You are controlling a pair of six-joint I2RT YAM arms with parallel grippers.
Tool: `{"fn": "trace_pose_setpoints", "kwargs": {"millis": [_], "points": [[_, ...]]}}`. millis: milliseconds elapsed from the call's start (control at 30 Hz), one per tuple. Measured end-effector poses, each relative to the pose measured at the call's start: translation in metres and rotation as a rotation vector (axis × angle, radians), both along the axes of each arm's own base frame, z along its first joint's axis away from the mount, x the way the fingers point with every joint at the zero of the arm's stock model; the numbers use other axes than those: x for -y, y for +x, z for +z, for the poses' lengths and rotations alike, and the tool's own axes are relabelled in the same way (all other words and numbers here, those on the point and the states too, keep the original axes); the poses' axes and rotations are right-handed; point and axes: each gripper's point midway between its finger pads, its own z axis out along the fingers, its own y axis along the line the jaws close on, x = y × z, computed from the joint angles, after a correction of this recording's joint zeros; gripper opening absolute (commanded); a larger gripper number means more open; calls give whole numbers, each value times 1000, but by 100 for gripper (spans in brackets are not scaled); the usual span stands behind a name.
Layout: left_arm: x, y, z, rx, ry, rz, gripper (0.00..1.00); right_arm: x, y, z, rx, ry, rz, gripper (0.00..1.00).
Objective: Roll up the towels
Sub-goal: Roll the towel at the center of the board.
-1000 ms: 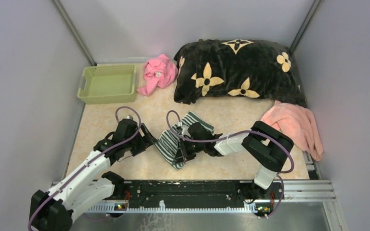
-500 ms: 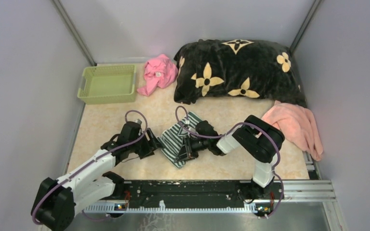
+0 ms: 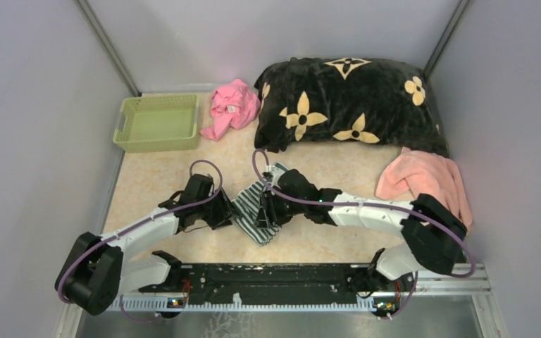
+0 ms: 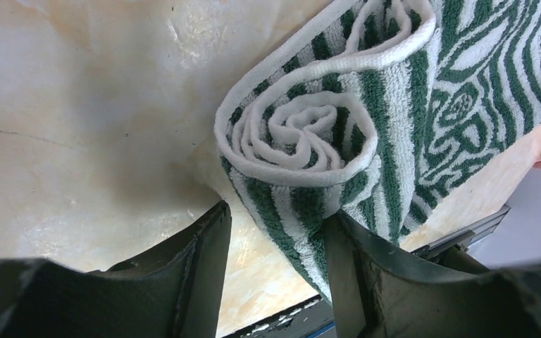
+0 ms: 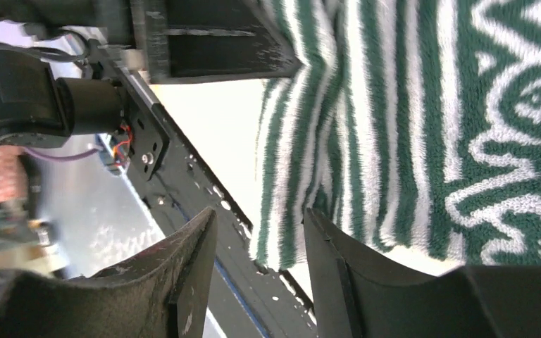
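Observation:
The dark green towel with white stripes (image 3: 253, 208) lies partly rolled in the middle of the table. In the left wrist view its spiral rolled end (image 4: 303, 134) faces the camera. My left gripper (image 3: 227, 213) is at the towel's left side, jaws open (image 4: 278, 274), with the right finger (image 4: 370, 282) against the roll's underside. My right gripper (image 3: 268, 211) is over the towel's right part, jaws open (image 5: 260, 274), with the striped edge (image 5: 289, 211) hanging between the fingers. The salmon-pink towel (image 3: 426, 183) lies crumpled at the right.
The big black pillow with tan flowers (image 3: 349, 102) lies at the back. A bright pink cloth (image 3: 232, 105) and a green basket (image 3: 158, 121) lie at the back left. The black rail (image 3: 275, 278) runs along the near edge.
My left gripper has moved right up to the towel. My right arm has stretched out, with its elbow swung right. The towel lies about as wide as before between the two grippers.

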Motion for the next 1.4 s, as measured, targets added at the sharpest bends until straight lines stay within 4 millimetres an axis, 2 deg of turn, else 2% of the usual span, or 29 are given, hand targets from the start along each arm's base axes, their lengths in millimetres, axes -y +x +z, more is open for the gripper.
{"fn": "trace_pose_setpoints", "kwargs": {"millis": [167, 300, 433, 633, 800, 933, 1067, 1233, 1400], "points": [[0, 1, 0, -4, -1, 11, 58, -8, -9, 36, 307, -117, 33, 49], [0, 1, 0, -9, -3, 21, 58, -15, -25, 39, 500, -233, 88, 49], [0, 2, 0, -12, -3, 24, 58, -29, -37, 27, 654, -359, 151, 51], [0, 2, 1, -15, -1, 24, 58, -43, -33, -6, 807, -568, 195, 53], [0, 2, 1, -14, -1, 25, 59, -29, -21, -37, 870, -747, 207, 53], [1, 3, 2, -14, -1, 24, 59, -20, -14, -41, 901, -814, 192, 53], [2, 4, 1, -20, 2, 23, 61, -18, -13, -43, 904, -824, 192, 46], [3, 7, 2, -21, 2, 23, 65, -14, -9, -56, 906, -856, 194, 38], [1, 6, 5, -15, 10, 26, 74, -12, -4, -59, 895, -849, 179, 26]]}}
